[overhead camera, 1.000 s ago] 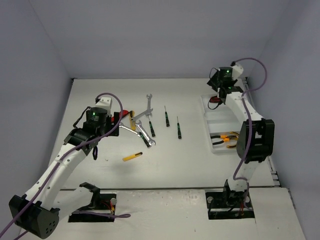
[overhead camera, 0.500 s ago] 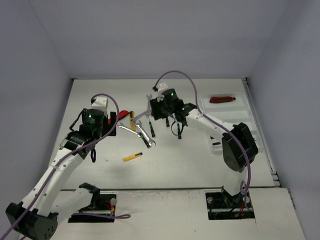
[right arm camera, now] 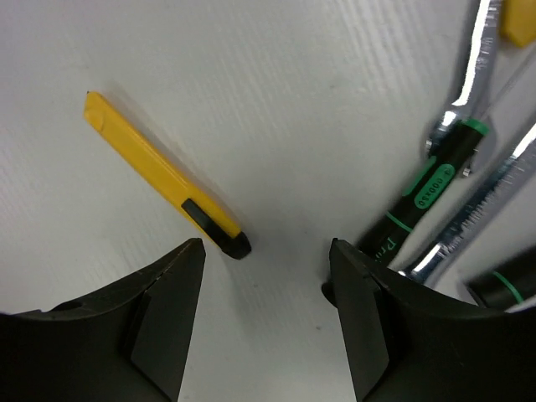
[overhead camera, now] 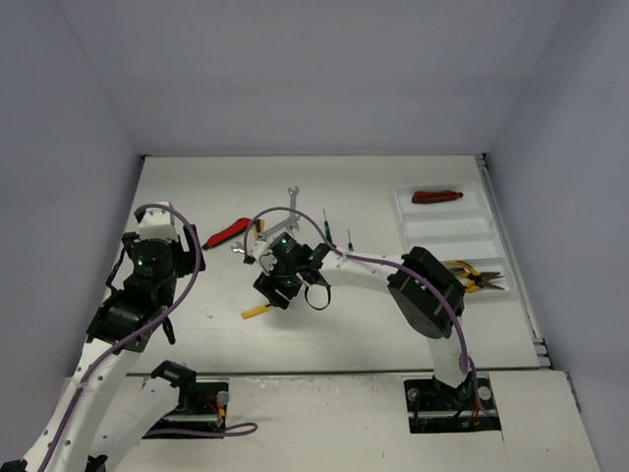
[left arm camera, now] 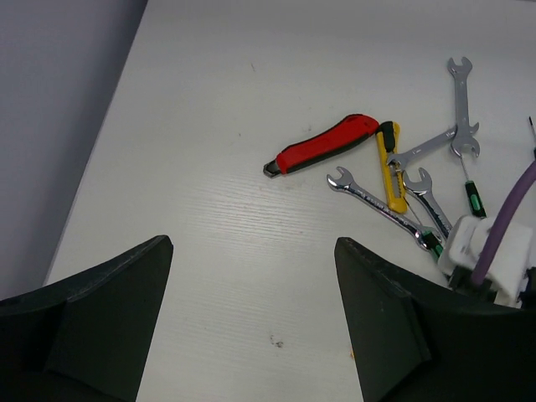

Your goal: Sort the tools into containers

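Left wrist view gives us the left gripper [left arm camera: 251, 335], its fingers spread wide on nothing, well back from the loose tools. Further right, in the right wrist view, the slim yellow plastic snap-off cutter [right arm camera: 159, 172] lies flat on the white table [right arm camera: 276, 100]. Its long axis runs diagonally toward the right gripper [right arm camera: 264, 310], with the black tip just ahead of the gap and nearer one finger. Those jaws stand apart and empty. We judge the right arm far nearer; it must centre over the body. Far right sits the white plastic four-compartment tray [overhead camera: 447, 231].
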Robot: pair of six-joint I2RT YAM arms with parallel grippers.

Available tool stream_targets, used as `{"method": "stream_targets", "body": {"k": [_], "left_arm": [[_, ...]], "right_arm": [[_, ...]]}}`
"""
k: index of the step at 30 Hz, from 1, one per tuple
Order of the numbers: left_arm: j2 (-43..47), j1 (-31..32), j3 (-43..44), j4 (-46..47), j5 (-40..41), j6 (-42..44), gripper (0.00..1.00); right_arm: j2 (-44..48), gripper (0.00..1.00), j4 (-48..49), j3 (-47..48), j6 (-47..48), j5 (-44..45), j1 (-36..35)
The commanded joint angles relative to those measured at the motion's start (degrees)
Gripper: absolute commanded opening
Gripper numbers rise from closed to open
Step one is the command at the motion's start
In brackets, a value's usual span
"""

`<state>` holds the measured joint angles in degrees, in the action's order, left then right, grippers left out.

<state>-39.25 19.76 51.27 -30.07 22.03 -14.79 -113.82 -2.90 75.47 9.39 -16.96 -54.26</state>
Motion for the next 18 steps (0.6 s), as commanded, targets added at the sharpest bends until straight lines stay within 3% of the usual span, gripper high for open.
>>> {"method": "stream_targets", "body": {"k": [1,11,18], "left_arm": [[1.29,-0.51,-0.13,5.5,1.84,-0.42,0.75],[-0.43,-0.67,0.76,4.32,1.89,-0.33,0.75],[0.41,-0.92,0.44,4.76,2.05,-0.42,0.75]], "right_arm": [[-2.07,0.59,-2.04,4.21,4.53,-0.52,-2.15],[-7.84,0.57,-5.84,9.96,7.38,-0.93,-5.39],[-6.43,0.48,-7.2,6.85,6.49,2.41,-7.52]]}}
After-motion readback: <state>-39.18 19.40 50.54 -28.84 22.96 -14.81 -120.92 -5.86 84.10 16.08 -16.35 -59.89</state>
